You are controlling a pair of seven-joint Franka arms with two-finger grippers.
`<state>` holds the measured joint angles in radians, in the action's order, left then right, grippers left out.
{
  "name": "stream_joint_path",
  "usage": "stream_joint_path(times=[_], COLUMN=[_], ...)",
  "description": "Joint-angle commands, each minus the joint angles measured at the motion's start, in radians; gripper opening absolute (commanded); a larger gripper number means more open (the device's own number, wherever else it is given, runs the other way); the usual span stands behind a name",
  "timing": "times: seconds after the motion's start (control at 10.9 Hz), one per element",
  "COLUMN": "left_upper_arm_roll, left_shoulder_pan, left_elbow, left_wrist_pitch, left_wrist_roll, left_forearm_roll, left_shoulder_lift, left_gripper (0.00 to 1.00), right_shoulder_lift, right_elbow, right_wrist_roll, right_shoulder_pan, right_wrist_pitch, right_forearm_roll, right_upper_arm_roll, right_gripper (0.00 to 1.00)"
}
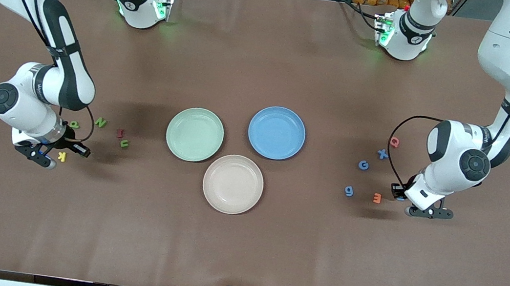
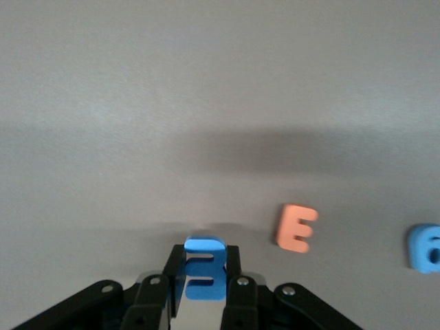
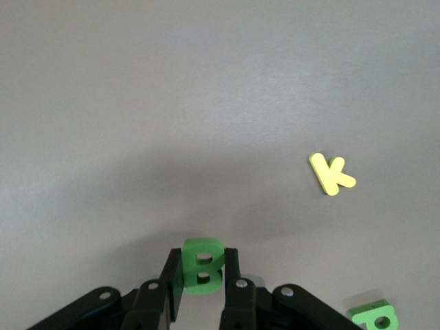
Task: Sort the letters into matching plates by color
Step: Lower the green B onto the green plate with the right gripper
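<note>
A chunky blue letter point(image 2: 204, 268) is clamped between the black fingers of the left tool point(image 2: 205, 292), which is held over the counter point(image 1: 241, 249) at the left arm's end, beside an orange E point(image 1: 377, 197). A blue G point(image 1: 363, 165), a blue X point(image 1: 383, 154), a blue g point(image 1: 349, 191) and a pink Q point(image 1: 395, 142) are scattered flat nearby. A green B point(image 3: 201, 267) is gripped in the right tool point(image 3: 202, 292), over the right arm's end, near a yellow K point(image 1: 62, 156). A green N point(image 1: 100, 122), a green u point(image 1: 124, 143), another green letter point(image 1: 74, 124) and a dark red letter point(image 1: 120, 133) are spread close by. 3 round, shallow, matte plates are clustered mid-counter: mint green plate point(image 1: 195, 134), blue plate point(image 1: 276, 132) and beige-pink plate point(image 1: 233, 184), the last nearest the camera. The counter is covered in smooth brown material, with wide bare areas along its edges.
</note>
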<state>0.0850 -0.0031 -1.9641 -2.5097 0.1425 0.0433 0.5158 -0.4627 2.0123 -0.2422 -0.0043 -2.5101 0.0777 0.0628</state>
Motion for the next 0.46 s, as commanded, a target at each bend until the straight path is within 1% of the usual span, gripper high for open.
stream_joint_path(times=[0.0, 0.18, 0.37], left_upper_arm_roll=[-0.002, 0.002, 0.031], left_shoulder_pan=[-0.041, -0.058, -0.067], left_elbow=[-0.007, 0.005, 0.005], left_wrist_pitch=[0.093, 0.147, 0.178], left_wrist_roll=[0.060, 0.069, 0.077], left_forearm_roll=[0.021, 0.023, 0.023], left_shoulder_lift=[-0.071, -0.094, -0.118], left_gripper=[0.00, 0.00, 0.00], right_shoulder_lift=[0.029, 0.029, 0.041], right_elbow=[0.020, 0.020, 0.020], right_wrist_roll=[0.098, 0.148, 0.152], right_shoulder_pan=[0.012, 0.059, 0.114], right_wrist_pitch=[0.025, 0.025, 0.060], right_forearm_roll=[-0.004, -0.006, -0.006], right_upper_arm_roll=[-0.044, -0.050, -0.050], right_gripper=[0.22, 0.22, 0.22])
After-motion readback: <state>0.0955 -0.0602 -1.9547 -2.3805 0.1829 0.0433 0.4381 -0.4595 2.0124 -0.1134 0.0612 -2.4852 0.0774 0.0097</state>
